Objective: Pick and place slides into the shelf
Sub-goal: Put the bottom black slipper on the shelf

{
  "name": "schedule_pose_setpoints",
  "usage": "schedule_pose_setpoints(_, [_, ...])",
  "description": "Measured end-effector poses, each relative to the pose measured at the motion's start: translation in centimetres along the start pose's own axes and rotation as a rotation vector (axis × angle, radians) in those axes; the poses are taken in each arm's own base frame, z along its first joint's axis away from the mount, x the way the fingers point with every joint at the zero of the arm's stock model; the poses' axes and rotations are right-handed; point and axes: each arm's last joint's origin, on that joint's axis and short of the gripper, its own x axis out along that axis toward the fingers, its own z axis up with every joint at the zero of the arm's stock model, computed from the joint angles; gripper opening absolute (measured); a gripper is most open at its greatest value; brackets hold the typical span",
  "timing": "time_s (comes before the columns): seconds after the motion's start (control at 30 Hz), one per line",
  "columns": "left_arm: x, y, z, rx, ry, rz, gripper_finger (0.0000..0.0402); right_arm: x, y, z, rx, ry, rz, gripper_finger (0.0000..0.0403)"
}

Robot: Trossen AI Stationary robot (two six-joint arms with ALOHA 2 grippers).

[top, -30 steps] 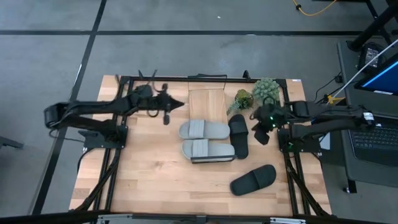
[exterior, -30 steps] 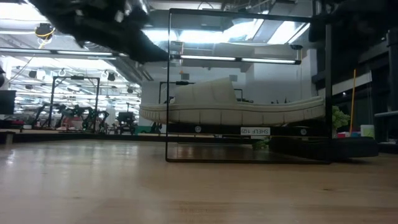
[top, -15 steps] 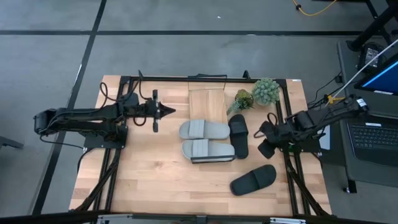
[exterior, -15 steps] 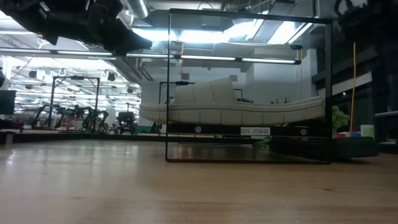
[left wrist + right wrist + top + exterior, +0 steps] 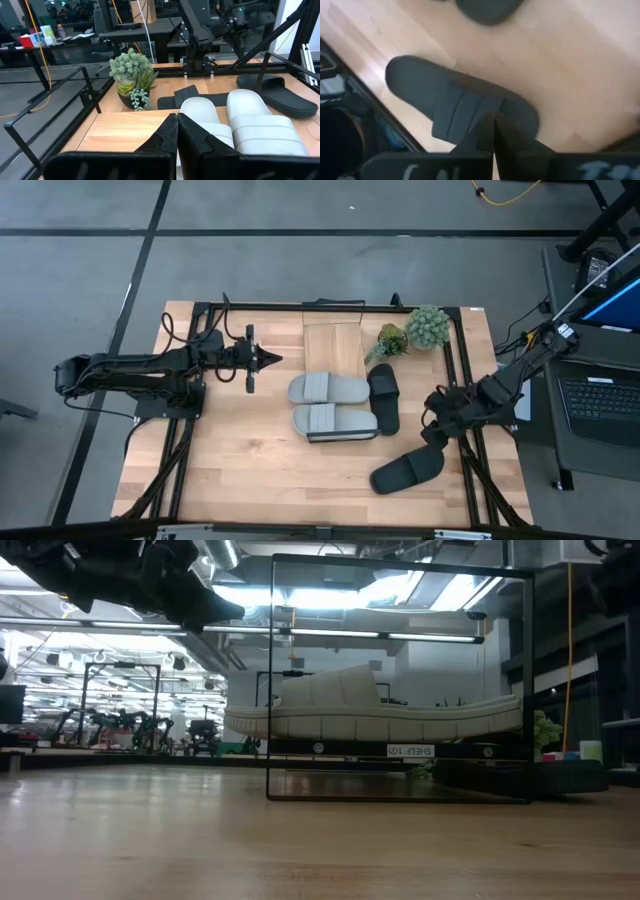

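The left arm reaches in level from the left edge of the tabletop (image 5: 230, 480), its wrist straight. The left pincer (image 5: 268, 359) hangs above the tabletop's rear left part, tips pointing toward the middle, fingers (image 5: 167, 131) pressed together. The right arm comes in from the right edge of the tabletop, bent at the elbow and angled down toward the tabletop's front right. The right pincer (image 5: 434, 432) tilts downward there, its fingers (image 5: 485, 131) closed against each other.
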Motion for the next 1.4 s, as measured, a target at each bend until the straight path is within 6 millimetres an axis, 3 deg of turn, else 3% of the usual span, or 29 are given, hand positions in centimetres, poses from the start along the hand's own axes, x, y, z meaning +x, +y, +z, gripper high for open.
schedule_pose_setpoints(0.2, [0.0, 0.0, 0.0, 0.0, 0.0, -0.001, 0.0, 2.3, -0.1, -1.9, 0.022, -0.047, 0.103, 0.0002])
schedule_pose_setpoints(0.7, [0.0, 0.0, 0.0, 0.0, 0.0, 0.0, 0.0, 4.1, -0.5, -7.2, 0.134, -0.095, 0.062, 0.0006])
schedule_pose_setpoints(1.1, [0.0, 0.0, 0.0, -0.006, 0.0, 0.0, 0.0, 4.9, -0.6, -7.8, 0.149, -0.111, 0.021, 0.0052])
schedule_pose_setpoints(1.4, [0.0, 0.0, 0.0, -0.03, 0.0, 0.0, 0.0, 4.9, -1.0, -7.6, 0.207, -0.129, -0.007, 0.011])
